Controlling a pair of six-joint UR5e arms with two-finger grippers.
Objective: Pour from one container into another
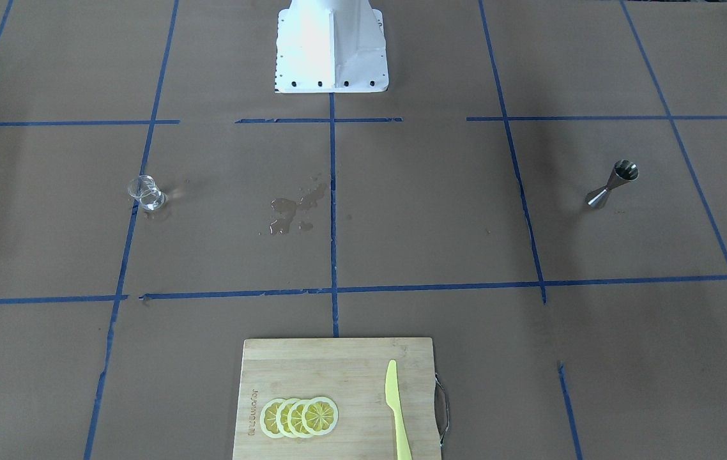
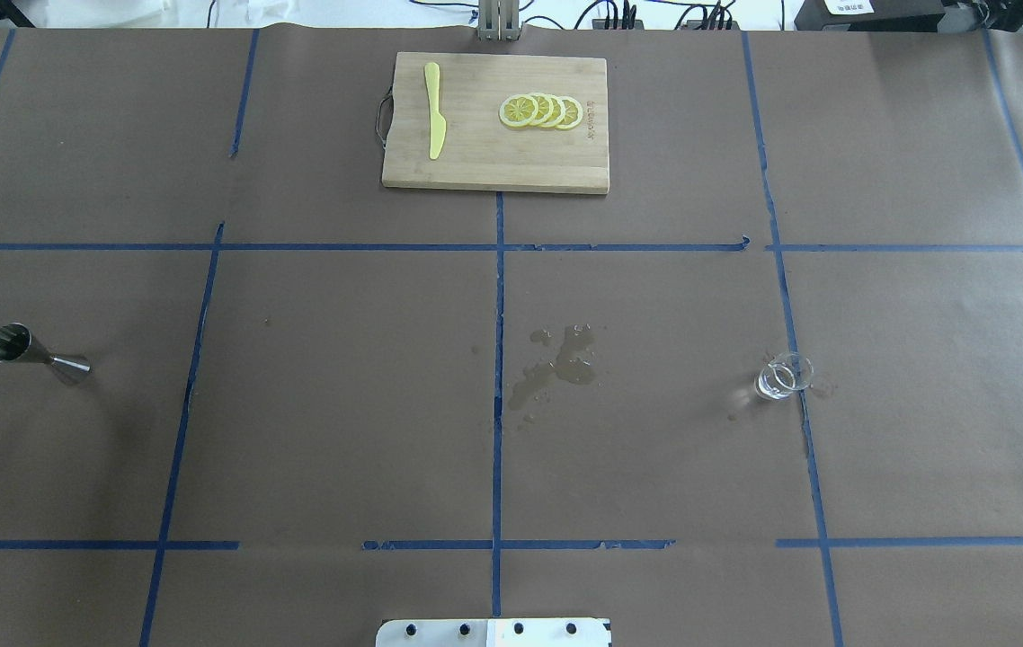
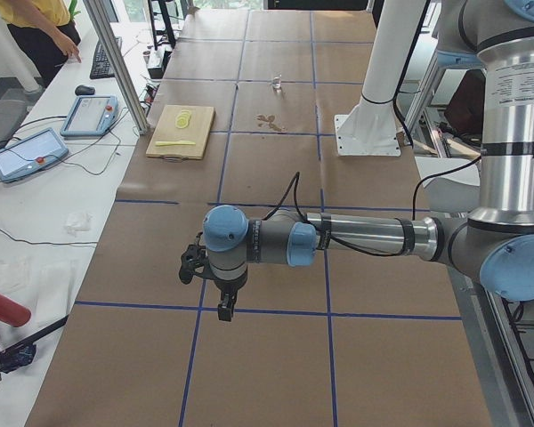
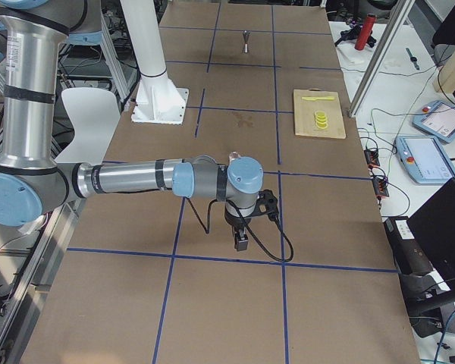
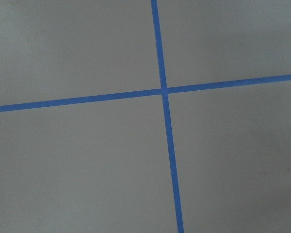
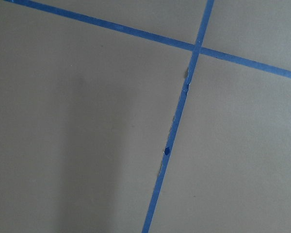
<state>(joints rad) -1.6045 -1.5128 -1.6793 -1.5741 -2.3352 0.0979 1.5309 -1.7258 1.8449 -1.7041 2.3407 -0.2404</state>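
The clear glass cup [image 1: 146, 193] [image 2: 782, 376] stands upright on a blue tape line, on the robot's right half of the table. The steel hourglass jigger [image 1: 612, 184] [image 2: 35, 353] stands upright far off on the robot's left side. The left gripper [image 3: 224, 307] hangs over bare paper at the table's near left end, well away from the jigger. The right gripper [image 4: 241, 241] hangs likewise at the right end, short of the cup. Both show only in the side views, so I cannot tell open from shut. The wrist views show only paper and tape.
A wet spill [image 2: 556, 364] stains the paper near the table's middle. A wooden cutting board [image 2: 475, 153] at the far edge carries a yellow plastic knife [image 2: 433, 108] and lemon slices [image 2: 541, 110]. The white robot base [image 1: 331, 45] sits at the near edge.
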